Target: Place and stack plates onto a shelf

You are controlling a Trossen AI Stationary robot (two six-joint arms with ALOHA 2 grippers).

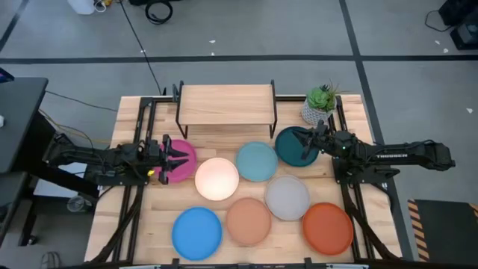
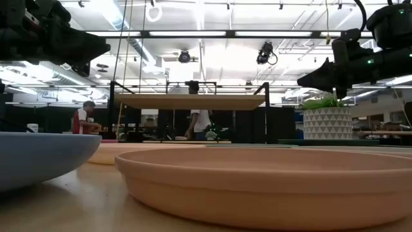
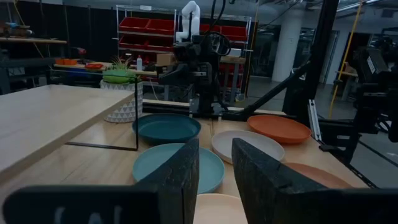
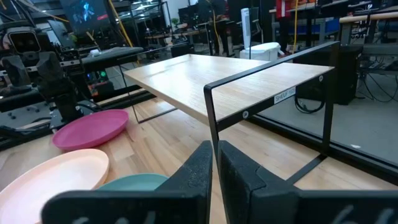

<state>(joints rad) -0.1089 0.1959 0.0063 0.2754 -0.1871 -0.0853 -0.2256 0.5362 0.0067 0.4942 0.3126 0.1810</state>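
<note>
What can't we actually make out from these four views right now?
- Left gripper over the magenta plate: exact height unclear; the high view is top-down, the low view only shows it well above the plates.
- Dark teal plate: partly hidden by the right gripper in the high view.
- Shelf top: the low view shows it edge-on.
- Low view: tan-peach plate blocks most plates behind.
</note>
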